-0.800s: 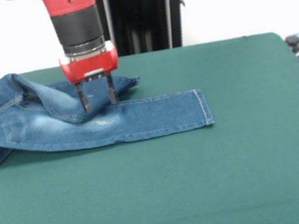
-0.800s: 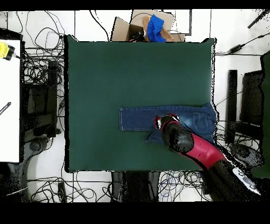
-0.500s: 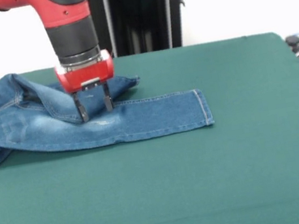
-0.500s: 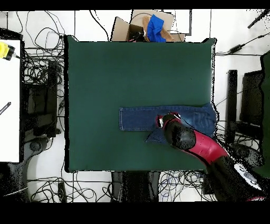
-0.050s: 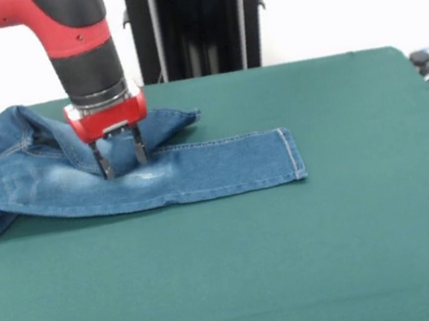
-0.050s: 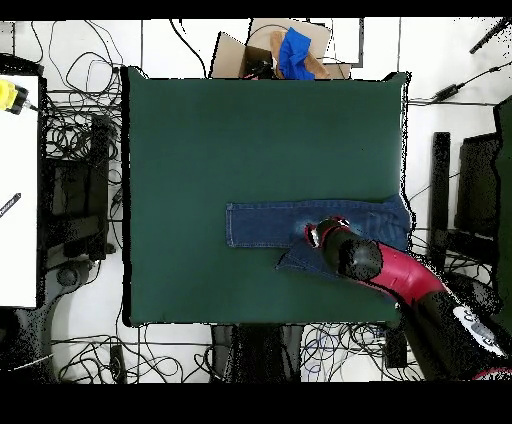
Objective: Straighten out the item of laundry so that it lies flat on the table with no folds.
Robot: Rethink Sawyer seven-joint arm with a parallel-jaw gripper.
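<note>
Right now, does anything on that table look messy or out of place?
Yes, the jeans are crumpled. One leg lies flat; the other is folded back behind it, and the waist end is bunched up at the table edge. The open pincer stands over the fold.

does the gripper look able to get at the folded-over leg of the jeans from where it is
Probably yes. The gripper hangs open right over the jeans, its jaws at the fold where one leg is doubled back, and nothing lies between.

jeans (image 5: 200, 169): blue denim, faded whitish patch, pale stitching at the leg hem
table (image 5: 297, 262): plain dark green cloth
arm (image 5: 79, 43): red and black
gripper (image 5: 122, 161): red body, dark fingers
</note>
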